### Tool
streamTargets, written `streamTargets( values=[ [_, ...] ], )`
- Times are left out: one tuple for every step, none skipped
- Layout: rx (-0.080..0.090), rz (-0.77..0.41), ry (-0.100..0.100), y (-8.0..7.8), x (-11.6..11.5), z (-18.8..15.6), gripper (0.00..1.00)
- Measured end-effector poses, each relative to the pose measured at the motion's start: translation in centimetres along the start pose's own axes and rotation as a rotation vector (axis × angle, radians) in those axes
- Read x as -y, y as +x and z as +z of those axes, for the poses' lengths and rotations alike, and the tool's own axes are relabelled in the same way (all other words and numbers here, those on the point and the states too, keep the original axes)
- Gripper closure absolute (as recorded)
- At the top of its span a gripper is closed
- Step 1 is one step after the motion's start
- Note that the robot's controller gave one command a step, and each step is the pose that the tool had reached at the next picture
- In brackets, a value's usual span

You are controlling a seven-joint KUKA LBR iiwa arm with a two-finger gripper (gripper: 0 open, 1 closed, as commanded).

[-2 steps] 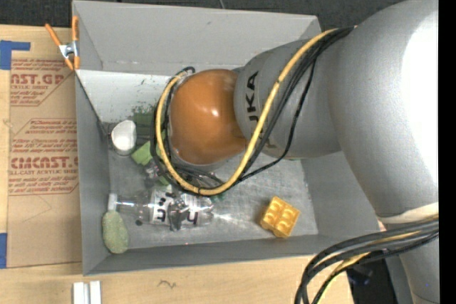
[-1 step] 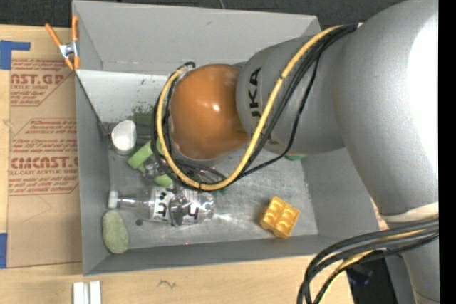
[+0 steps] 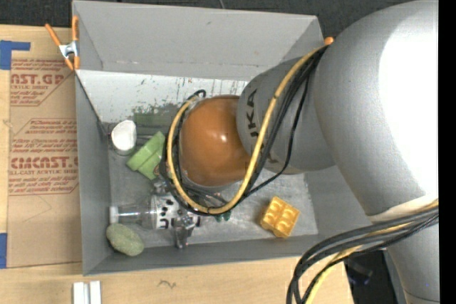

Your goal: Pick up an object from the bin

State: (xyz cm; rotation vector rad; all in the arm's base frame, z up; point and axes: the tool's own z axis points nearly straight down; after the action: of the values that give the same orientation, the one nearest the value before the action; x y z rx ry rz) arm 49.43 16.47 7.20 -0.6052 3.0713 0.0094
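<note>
My gripper is low in the bin's front left part, mostly hidden under the arm's orange dome. It sits right against a clear plastic cup lying on its side to its left. A grey-green oval stone lies just below that cup in the front left corner. A light green block rests above the gripper, at the dome's left edge. Whether anything is between the jaws is hidden.
A white round cap lies near the left wall, behind the green block. A yellow studded brick sits at the front right. The arm and its cables cover the bin's middle and right.
</note>
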Motion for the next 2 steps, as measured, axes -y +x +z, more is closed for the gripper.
streamTargets(
  values=[
    [-0.023, 0.076, -0.003, -3.33, 1.89, -0.14, 1.0],
    [-0.023, 0.075, -0.003, -3.33, 1.9, -0.14, 1.0]
  ],
)
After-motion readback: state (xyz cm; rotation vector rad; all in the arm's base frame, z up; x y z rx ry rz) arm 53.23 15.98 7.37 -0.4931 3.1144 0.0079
